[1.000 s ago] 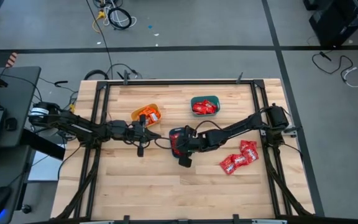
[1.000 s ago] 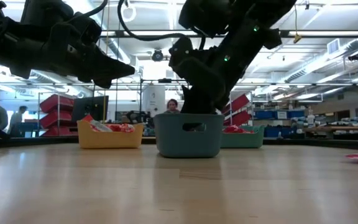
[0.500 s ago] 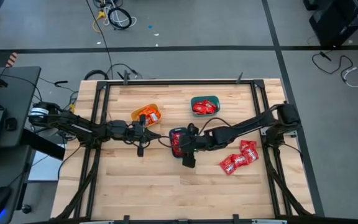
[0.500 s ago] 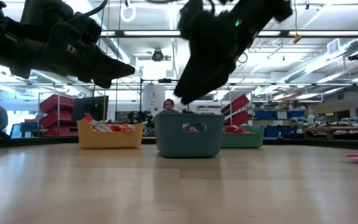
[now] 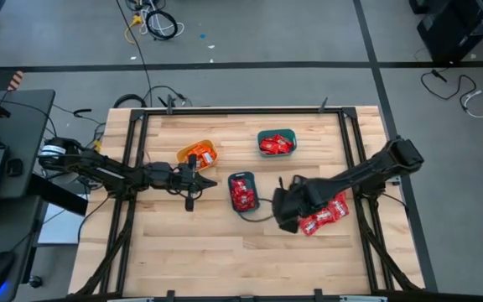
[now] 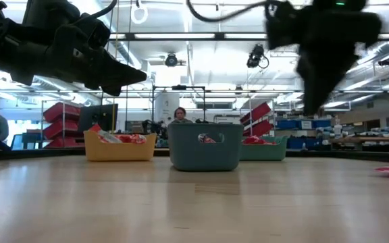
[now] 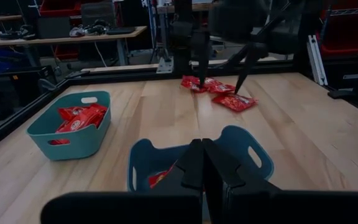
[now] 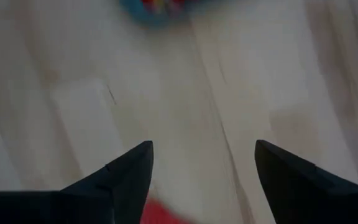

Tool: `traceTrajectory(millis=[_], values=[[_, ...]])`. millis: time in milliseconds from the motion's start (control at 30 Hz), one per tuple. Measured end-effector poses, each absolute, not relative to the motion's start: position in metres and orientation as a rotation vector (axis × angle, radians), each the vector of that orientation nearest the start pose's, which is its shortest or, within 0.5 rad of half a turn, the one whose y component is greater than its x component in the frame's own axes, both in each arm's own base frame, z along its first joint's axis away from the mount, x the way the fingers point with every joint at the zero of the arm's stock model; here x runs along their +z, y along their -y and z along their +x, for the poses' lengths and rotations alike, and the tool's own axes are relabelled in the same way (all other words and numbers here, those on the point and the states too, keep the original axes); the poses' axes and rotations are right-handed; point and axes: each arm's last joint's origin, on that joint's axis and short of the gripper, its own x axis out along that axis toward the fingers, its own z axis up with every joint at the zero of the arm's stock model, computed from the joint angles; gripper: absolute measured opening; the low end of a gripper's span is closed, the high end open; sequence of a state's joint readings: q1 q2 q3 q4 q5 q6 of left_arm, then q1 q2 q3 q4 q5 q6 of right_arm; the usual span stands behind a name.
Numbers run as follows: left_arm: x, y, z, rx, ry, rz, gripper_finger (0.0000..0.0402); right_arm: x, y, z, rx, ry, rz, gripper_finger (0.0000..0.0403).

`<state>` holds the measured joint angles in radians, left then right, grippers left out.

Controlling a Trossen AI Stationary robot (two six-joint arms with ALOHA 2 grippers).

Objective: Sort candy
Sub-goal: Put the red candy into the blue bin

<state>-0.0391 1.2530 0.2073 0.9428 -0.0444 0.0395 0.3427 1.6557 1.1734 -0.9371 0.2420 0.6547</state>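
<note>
Loose red candy packets (image 5: 324, 211) lie in a pile on the table at the right; the same pile (image 7: 219, 93) shows in the left wrist view. More candy fills the yellow bin (image 5: 197, 154), the far teal bin (image 5: 276, 143) and the middle blue bin (image 5: 242, 193). My right gripper (image 5: 285, 210) hangs open above the table between the middle bin and the pile, nothing between its fingers (image 8: 129, 180). My left gripper (image 5: 189, 183) waits shut and empty just left of the middle bin (image 7: 241, 146).
The three bins stand in the far half of the table. Bare wood spreads across the near half (image 5: 225, 260). Black frame rails (image 5: 132, 193) run along the table's left and right sides. People and shelves show in the room beyond.
My right gripper has risen out of the middle blue bin and swung toward the table's right edge, ending beside the loose candy pile. The left arm has kept still.
</note>
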Motion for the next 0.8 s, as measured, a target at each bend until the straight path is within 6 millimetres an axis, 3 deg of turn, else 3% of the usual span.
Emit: traceTrajectory(millis=[467, 800], values=[[0.162, 0.007, 0.208, 0.004, -0.102, 0.03, 0.0003, 0.168, -0.11, 0.206, -0.461, -1.573, 0.229, 0.029], [0.162, 0.007, 0.208, 0.004, -0.102, 0.029, 0.0003, 0.139, -0.113, 0.175, -0.387, -1.601, 0.231, 0.0275]])
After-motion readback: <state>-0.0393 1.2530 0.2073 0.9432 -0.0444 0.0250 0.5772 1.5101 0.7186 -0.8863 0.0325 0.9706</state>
